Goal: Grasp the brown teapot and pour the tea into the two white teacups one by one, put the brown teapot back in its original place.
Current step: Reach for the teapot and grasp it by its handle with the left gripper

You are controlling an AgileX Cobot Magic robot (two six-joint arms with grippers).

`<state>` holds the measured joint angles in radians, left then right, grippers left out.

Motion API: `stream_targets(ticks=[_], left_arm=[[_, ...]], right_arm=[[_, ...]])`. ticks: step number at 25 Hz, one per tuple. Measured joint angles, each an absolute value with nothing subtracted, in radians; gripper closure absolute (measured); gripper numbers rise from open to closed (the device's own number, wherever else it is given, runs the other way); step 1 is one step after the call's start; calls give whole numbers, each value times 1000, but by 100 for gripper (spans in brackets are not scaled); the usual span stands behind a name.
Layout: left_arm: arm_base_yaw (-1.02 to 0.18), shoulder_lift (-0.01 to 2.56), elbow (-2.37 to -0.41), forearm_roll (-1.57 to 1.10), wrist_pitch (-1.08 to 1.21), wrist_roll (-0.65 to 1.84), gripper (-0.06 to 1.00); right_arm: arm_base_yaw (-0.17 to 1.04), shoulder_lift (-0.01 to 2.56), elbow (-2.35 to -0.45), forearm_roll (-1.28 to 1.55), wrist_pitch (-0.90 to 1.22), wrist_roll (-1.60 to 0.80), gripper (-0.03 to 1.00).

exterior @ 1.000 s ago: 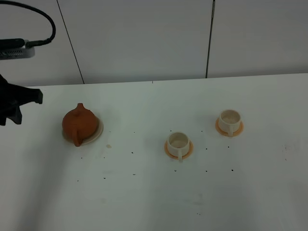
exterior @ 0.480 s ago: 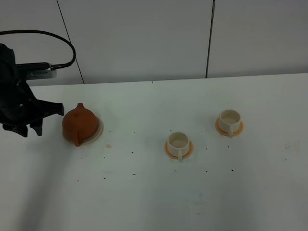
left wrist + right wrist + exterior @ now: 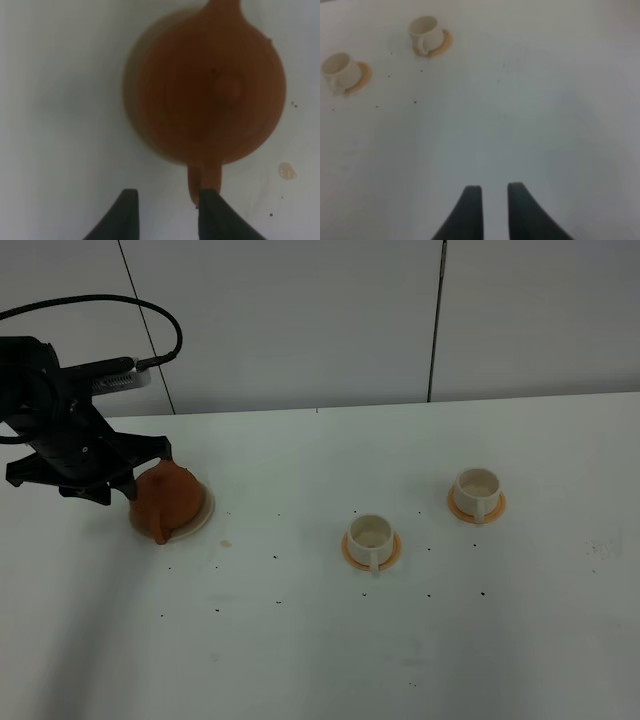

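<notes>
The brown teapot (image 3: 170, 496) sits on its cream plate (image 3: 206, 510) at the table's left, with the handle (image 3: 158, 532) pointing to the front. My left arm (image 3: 70, 440) hangs over the pot's back left side. In the left wrist view the teapot (image 3: 215, 90) fills the picture. My left gripper (image 3: 169, 202) is open and empty, one fingertip (image 3: 212, 200) right by the handle (image 3: 204, 177). The two white teacups (image 3: 370, 534) (image 3: 477, 484) stand on orange saucers at centre and right. My right gripper (image 3: 494, 192) is open over bare table, away from the teacups (image 3: 341, 70) (image 3: 425, 31).
Small dark specks and a pale drop (image 3: 227, 542) dot the white table (image 3: 300, 640). A grey panelled wall (image 3: 300, 320) stands behind the table's back edge. A black cable (image 3: 150, 310) loops above the left arm.
My left arm has come in from the left edge and moved right, and now overlaps the teapot's left side. Teapot and cups have not moved.
</notes>
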<state>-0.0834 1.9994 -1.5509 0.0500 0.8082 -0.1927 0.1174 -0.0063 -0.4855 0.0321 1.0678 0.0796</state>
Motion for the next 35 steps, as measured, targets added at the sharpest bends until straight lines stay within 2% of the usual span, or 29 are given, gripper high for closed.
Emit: stream_targets(ticks=[23,35], left_arm=[[-124,2083,-1594,6,840,-196,59],[-124,2135,-1676,12,955,-243,59]], right_arm=[[117,-6,-486,32,1068,80,81],[117,-6,-486,32,1068,80,80]])
